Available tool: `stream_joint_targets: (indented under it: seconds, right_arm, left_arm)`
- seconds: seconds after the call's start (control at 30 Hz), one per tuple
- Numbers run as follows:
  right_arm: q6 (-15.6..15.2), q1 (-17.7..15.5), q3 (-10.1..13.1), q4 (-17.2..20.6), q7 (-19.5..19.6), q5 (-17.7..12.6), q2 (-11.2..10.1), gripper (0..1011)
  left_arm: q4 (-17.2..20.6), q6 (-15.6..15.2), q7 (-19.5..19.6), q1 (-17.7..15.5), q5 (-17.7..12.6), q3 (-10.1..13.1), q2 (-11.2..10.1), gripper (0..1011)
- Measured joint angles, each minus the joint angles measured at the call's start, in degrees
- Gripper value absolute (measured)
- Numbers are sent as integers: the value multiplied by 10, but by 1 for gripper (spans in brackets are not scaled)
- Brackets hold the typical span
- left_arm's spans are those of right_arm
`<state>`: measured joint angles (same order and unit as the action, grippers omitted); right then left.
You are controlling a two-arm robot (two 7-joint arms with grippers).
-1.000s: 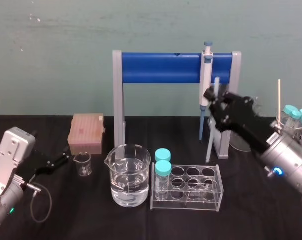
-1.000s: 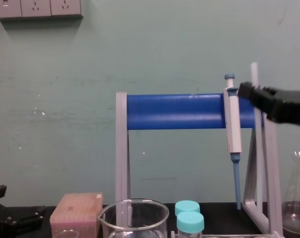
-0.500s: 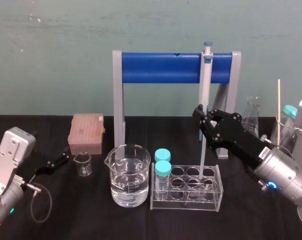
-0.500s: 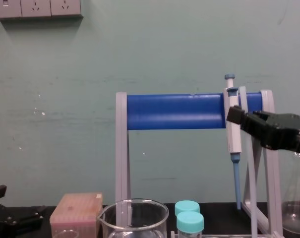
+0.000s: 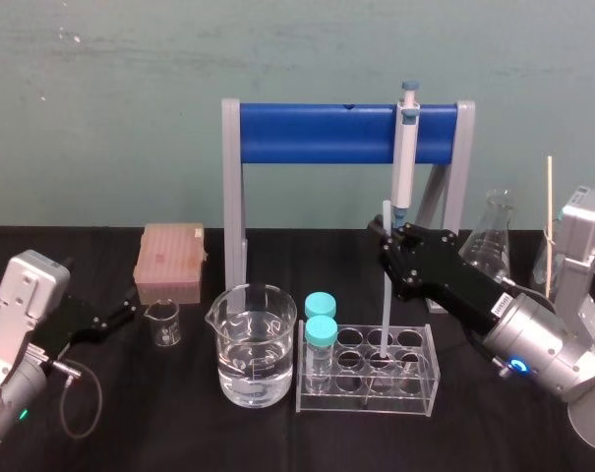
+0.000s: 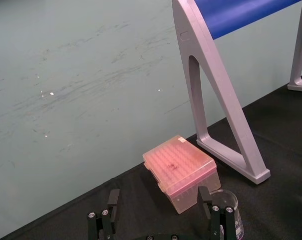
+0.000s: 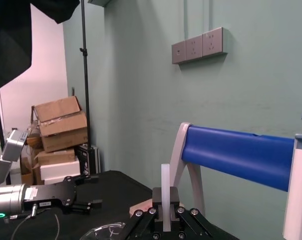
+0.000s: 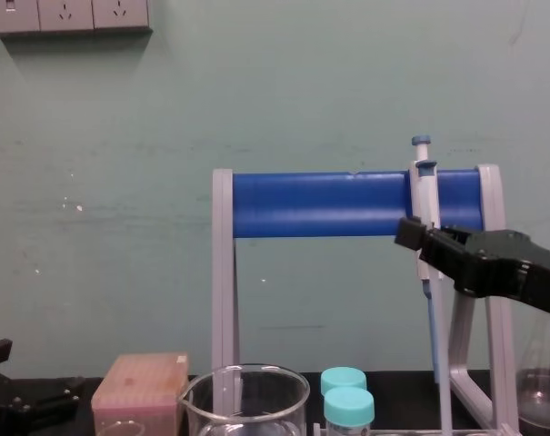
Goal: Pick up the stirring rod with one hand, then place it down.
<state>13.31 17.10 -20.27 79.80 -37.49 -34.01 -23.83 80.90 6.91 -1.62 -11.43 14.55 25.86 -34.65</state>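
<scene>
**Stirring rod held upright at the tube rack**

The pick-up is judged done; only the setting down is left. The stirring rod (image 5: pixel 385 310) is gripped upright near its upper end by the right claw (image 5: pixel 388 239), and its lower end appears lowered into the test tube rack (image 5: pixel 415 393). The left claw (image 5: pixel 120 315) is parked, spread wide, on the desk (image 5: pixel 179 433).

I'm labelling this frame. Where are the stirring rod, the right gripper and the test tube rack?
stirring rod (image 5: pixel 385 310): head view, shaft below the gripper.
right gripper (image 5: pixel 387 239): head view, between its fingertips.
test tube rack (image 5: pixel 433 372): head view, right end wall.
</scene>
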Motion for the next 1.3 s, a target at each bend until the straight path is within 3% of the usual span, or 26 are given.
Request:
stream_joint_targets:
  seconds: [0.6, 1.3]
  right_arm:
    - [-12, 18, -24, -60, -1, 15, 14, 69]
    - [-25, 23, -32, -80, 10, 30, 23, 69]
  left_arm:
    - [0, 0, 0, 0, 0, 0, 0, 1000]
    - [0, 0, 0, 0, 0, 0, 0, 1000]
